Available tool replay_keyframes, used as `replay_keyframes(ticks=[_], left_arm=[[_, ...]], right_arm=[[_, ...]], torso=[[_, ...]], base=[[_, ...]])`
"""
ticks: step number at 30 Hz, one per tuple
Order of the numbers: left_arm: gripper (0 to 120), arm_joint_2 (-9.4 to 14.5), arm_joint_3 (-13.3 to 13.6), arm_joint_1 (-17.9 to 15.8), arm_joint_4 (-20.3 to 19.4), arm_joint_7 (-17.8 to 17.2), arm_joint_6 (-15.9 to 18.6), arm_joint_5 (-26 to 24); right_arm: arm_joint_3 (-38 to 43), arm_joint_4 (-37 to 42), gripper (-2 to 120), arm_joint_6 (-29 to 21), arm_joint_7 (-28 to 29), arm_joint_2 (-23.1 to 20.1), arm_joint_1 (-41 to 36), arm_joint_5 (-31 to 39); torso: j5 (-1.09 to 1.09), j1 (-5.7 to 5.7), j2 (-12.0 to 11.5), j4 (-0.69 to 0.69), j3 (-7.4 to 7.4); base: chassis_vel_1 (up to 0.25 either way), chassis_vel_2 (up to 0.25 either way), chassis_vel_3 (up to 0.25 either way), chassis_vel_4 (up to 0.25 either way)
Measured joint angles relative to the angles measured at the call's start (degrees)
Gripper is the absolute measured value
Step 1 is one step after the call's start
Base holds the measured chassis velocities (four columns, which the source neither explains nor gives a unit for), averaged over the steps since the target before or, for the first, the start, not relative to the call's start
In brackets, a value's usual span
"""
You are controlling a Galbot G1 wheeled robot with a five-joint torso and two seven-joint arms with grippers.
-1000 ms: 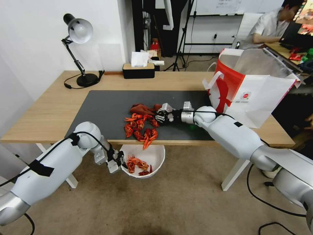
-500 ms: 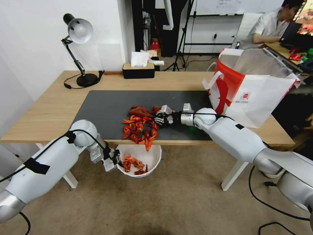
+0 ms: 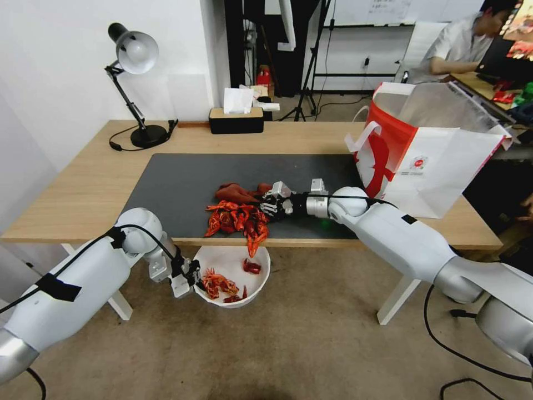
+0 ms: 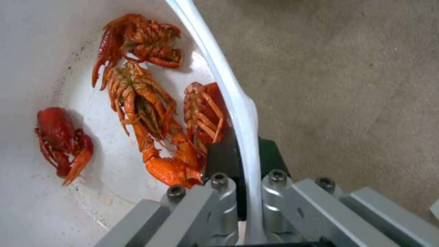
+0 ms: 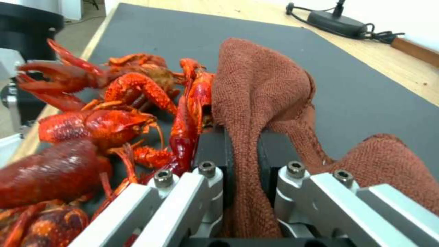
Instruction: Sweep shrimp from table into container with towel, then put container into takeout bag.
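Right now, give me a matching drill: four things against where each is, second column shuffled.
1. rust-red cloth towel
2. round white plastic container
3. pile of red-orange shrimp
4. white and red paper takeout bag

A. at the mat's front edge
B. clamped in the right gripper
C. standing at the table's right end
D. rim pinched by the left gripper, below the table edge

1-B, 2-D, 3-A, 4-C

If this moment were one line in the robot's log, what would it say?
right gripper: shut on towel, against shrimp at table edge | left gripper: shut on container rim, below edge | takeout bag: standing
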Motion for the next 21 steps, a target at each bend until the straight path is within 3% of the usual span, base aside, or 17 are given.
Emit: replay_keyframes(ticks=[21], left_arm=[[0, -0.6, 0.9, -0.4, 0.1, 0.0, 0.2, 0.0]], right_arm=[[1.4, 8.7, 8, -0.6, 0.9, -4.9, -4.7, 0.0]], torso=[[0.0, 0.0, 0.0, 0.01, 0.0]], base=[[0.0, 0.0, 0.0, 0.0]])
